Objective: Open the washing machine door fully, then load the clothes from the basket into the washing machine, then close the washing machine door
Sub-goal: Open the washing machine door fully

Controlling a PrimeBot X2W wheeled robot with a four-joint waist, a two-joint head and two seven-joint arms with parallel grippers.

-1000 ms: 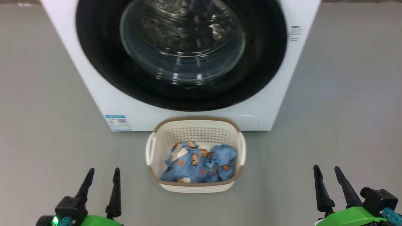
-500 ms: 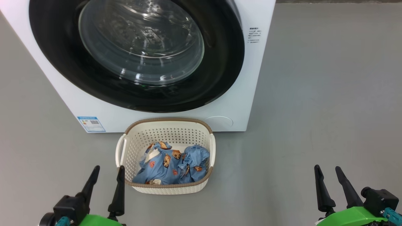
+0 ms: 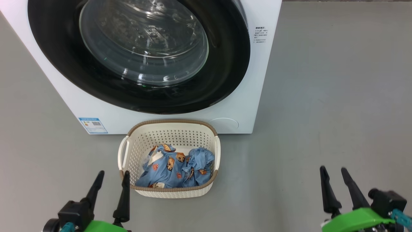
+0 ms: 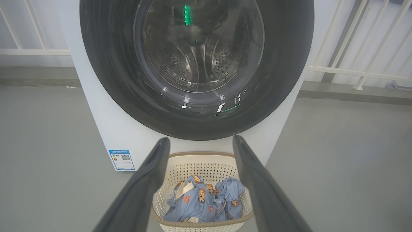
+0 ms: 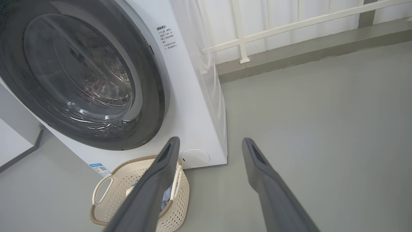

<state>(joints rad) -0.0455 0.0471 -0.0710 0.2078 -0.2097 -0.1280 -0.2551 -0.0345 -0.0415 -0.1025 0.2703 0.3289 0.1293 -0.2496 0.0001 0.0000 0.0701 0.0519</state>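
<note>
White and boxy, the washing machine sits further to the left of the head view than a second ago. The whole picture has shifted together, so I judge that the camera has turned, not the things. The glossy black washing machine door is shut flat against the front, so the opening step is not yet begun. The basket stands on the grey floor just before the machine, with the clothes heaped inside. The left gripper has its fingers wide and empty; its inner finger is just beside the basket's near left corner. The right gripper, also wide and empty, is well apart to the right.
</note>
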